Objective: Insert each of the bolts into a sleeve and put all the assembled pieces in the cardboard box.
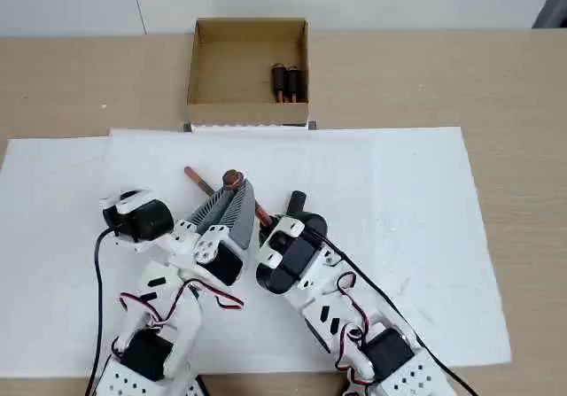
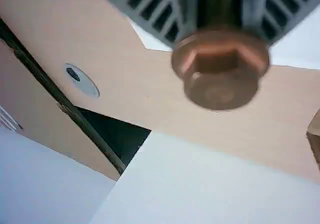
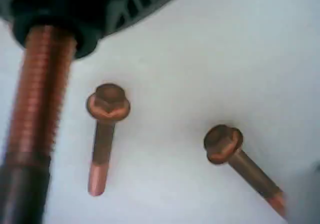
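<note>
2 loose bolts (image 3: 105, 134) lie on the white paper (image 3: 225, 58). the left pincer (image 1: 233, 186) is closed on a copper bolt (image 2: 220, 68), head outward. the right pincer (image 3: 55, 8) is closed on a dark sleeve (image 3: 82, 43) with a threaded shank in it. the bolts look stiff, smooth and ready to roll, so grip mid-shank.

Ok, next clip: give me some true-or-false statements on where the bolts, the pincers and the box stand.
1. The cardboard box holds two assembled pieces. True.
2. The left pincer is empty. False: it is shut on a bolt.
3. Two loose bolts lie on the white paper. True.
4. The box stands on the paper. False: it stands on the table, at the paper's far edge.
5. The right pincer holds a sleeve. True.
</note>
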### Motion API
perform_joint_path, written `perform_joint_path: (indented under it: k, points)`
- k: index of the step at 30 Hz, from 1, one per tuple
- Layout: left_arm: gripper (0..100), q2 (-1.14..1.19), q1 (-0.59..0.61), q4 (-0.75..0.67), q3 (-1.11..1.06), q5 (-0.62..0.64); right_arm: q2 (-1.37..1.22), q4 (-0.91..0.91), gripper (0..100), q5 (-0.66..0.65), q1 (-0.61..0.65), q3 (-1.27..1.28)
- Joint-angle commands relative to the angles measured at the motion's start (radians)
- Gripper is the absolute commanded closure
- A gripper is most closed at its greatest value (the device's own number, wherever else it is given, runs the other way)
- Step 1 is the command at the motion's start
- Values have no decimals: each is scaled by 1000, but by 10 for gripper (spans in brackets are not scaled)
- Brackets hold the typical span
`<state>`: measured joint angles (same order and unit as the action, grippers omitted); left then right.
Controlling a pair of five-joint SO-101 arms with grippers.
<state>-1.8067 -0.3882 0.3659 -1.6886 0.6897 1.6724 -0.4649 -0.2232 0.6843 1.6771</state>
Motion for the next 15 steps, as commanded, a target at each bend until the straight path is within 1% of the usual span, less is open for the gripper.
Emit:
perform_joint_path:
  k: [1, 4, 10, 15]
  points:
    - [995, -8, -8, -25, 8, 5, 7, 25, 995, -28, 13, 14]
    - [995, -8, -17, 6, 8, 3, 7, 27, 995, -40, 13, 14]
    - [995, -8, -104, 144, 7, 0, 8, 27, 995, -48, 13, 12]
    - [995, -8, -146, 230, 7, 0, 8, 35, 995, -48, 13, 12]
